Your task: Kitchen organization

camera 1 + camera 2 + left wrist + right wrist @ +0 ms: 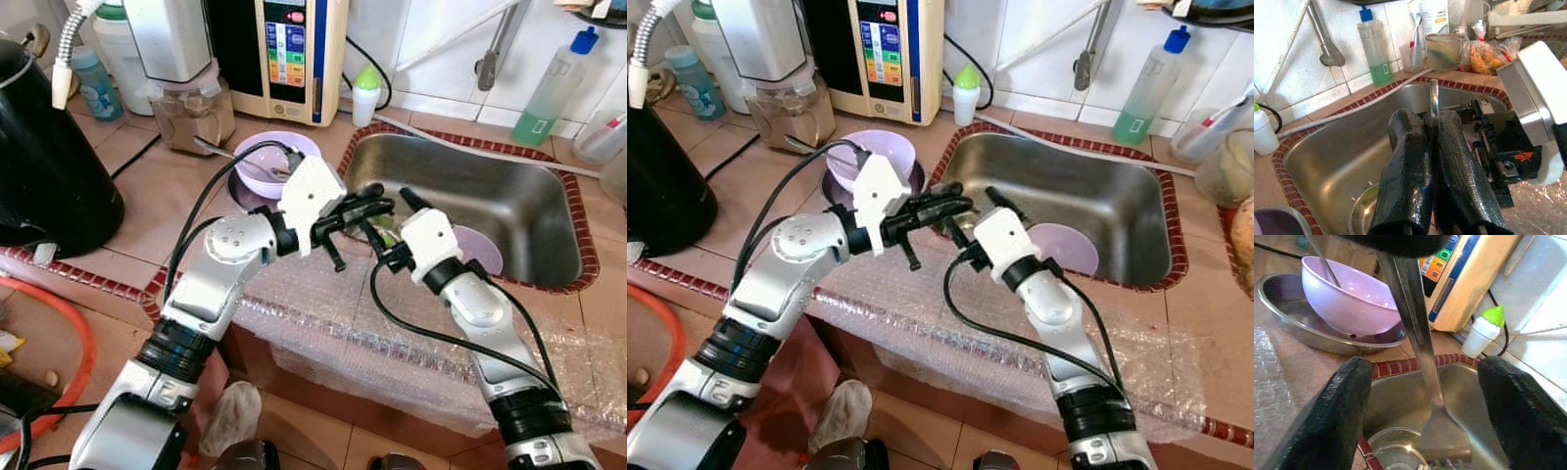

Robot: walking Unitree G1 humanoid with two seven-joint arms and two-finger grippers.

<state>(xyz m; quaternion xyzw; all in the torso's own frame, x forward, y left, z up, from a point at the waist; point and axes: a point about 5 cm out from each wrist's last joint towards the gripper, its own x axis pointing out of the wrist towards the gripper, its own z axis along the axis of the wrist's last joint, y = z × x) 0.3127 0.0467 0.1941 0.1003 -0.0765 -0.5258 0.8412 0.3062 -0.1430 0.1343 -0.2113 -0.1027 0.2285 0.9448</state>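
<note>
Steel and slim, the fork (1422, 362) hangs tines-down over the sink's (509, 201) left corner, pinched by its handle in the left gripper (1432, 161). The right gripper (1425, 411) gapes wide around its neck. The right wrist view adds a lilac bowl (1349, 301) in a metal dish (1312, 330).

Left tool (1432, 147) clamped tight; right tool (1425, 396) spread wide, facing it.

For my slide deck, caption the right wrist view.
Open right gripper flanks a hanging flat metal utensil over the steel sink.
</note>
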